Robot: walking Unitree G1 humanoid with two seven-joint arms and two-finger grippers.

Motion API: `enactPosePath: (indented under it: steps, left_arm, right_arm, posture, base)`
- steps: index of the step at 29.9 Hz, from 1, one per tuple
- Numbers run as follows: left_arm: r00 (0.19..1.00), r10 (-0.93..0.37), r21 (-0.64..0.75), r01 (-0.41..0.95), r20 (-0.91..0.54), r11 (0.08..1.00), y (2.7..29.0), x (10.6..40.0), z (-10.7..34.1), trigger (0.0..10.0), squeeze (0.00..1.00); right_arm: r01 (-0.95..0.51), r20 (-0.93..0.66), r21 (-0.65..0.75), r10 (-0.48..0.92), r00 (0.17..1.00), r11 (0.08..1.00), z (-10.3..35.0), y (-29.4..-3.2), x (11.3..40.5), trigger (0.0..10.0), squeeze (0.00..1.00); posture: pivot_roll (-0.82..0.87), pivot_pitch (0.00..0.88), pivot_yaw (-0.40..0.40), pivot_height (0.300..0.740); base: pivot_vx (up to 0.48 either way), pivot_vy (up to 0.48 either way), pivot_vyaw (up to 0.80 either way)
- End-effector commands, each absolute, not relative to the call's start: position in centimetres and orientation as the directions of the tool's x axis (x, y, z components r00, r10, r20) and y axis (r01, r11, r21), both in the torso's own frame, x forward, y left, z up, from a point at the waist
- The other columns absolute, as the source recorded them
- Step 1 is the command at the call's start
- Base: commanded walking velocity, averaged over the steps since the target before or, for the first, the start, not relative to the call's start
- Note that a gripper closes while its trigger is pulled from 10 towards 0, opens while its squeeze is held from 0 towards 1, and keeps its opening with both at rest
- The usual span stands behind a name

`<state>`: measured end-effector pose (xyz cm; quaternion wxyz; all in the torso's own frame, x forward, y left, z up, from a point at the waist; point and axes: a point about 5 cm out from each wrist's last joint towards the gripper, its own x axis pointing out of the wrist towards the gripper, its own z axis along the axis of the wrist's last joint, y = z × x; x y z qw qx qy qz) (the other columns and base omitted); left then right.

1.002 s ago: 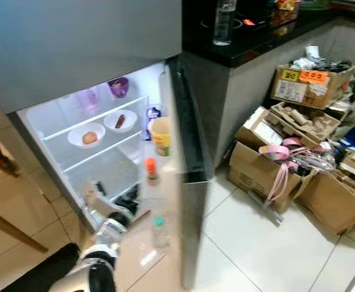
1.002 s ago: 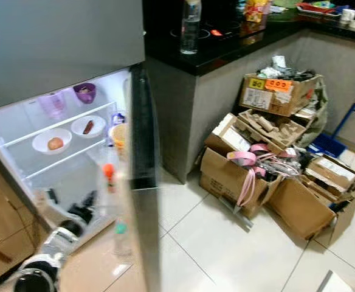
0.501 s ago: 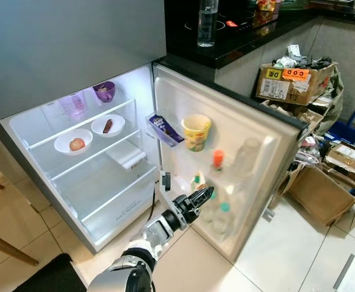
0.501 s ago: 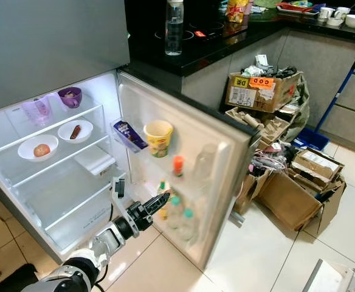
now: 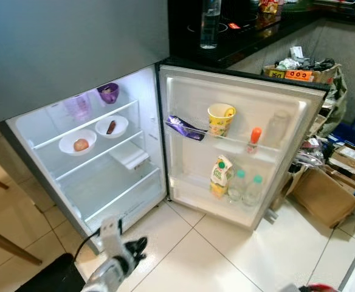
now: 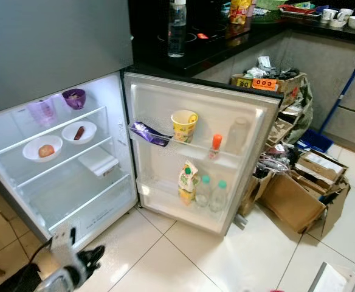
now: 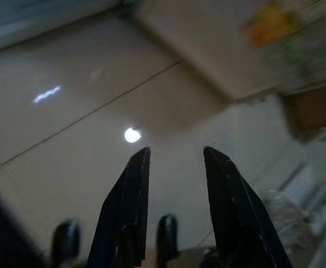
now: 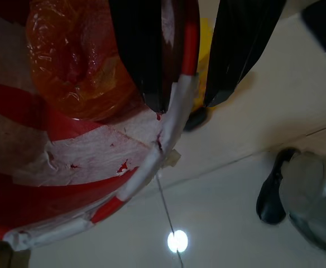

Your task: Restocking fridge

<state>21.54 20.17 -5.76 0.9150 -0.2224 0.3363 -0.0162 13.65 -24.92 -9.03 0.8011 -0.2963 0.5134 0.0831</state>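
Below, the left gripper [image 5: 135,248] hangs apparently clear of the fridge [image 5: 89,210] edge.

The fridge [image 5: 19,131] stands open on a pale tiled floor [image 5: 214,255]. Its top glass shelf [image 5: 89,115] holds a clear cup [image 5: 78,106] at left and a purple cup [image 5: 109,92] at right. The shelf below [image 5: 104,149] carries two white bowls side by side: the left [image 5: 78,142] with an apple, the right [image 5: 112,126] with a dark sausage-like piece. Cardboard boxes [image 5: 323,194] sit on the floor at right. On the far black bench [image 5: 250,33] stands a clear bottle [image 5: 210,23].
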Motion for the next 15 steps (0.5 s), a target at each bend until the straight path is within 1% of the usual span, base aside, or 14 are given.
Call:
enactPosePath:
  steps: [1,2,4,6,8,12,15]
  left_arm:
    - [0.737,-0.110,-0.343,-0.172,-0.667,0.923,21.7,19.9,-6.6,10.0,0.00]
    - [0.703,-0.079,-0.303,-0.201,-0.707,0.932,22.1,18.5,-7.2,10.0,0.00]
    - [0.657,-0.050,-0.262,-0.228,-0.752,0.938,22.5,16.7,-8.1,10.0,0.00]
    - [0.643,-0.046,-0.254,-0.234,-0.764,0.938,22.6,16.2,-8.3,10.0,0.00]
    - [0.605,-0.035,-0.228,-0.246,-0.795,0.942,22.6,14.8,-8.9,10.0,0.00]
    - [0.578,-0.027,-0.210,-0.252,-0.816,0.945,22.5,13.6,-9.4,10.0,0.00]
    - [0.574,-0.024,-0.206,-0.255,-0.819,0.945,22.4,13.4,-9.4,10.0,0.00]
  right_arm:
    - [-0.473,-0.854,-0.391,-0.120,0.506,0.789,-8.6,-24.2,15.0,10.0,0.00]
    - [-0.504,-0.846,-0.386,-0.079,0.527,0.772,-8.4,-23.4,16.0,10.0,0.00]
    - [-0.541,-0.836,-0.374,-0.021,0.548,0.754,-8.1,-22.2,17.1,10.0,0.00]
    - [-0.550,-0.833,-0.369,-0.004,0.553,0.749,-8.0,-21.9,17.5,10.0,0.00]
    - [-0.578,-0.823,-0.373,0.029,0.567,0.726,-7.8,-21.0,18.2,10.0,0.00]
    - [-0.618,-0.815,-0.379,0.069,0.576,0.688,-7.6,-20.2,19.0,10.0,0.00]
    - [-0.639,-0.813,-0.386,0.082,0.577,0.666,-7.5,-19.9,19.2,10.0,0.00]
  posture:
    - [-0.06,0.004,0.001,0.740]
    - [-0.05,0.004,-0.001,0.740]
    - [-0.05,0.003,-0.002,0.740]
    - [-0.05,0.003,-0.003,0.740]
    - [-0.05,0.003,-0.003,0.740]
    - [-0.05,0.004,-0.006,0.740]
    - [-0.05,0.005,-0.007,0.740]
  base:
    - [0.000,0.000,0.00]
    - [0.000,0.000,0.79]
    - [0.000,0.000,0.79]
    - [0.000,0.000,0.79]
    - [0.000,0.000,0.78]
    - [0.000,0.000,0.78]
    - [0.000,0.000,0.79]
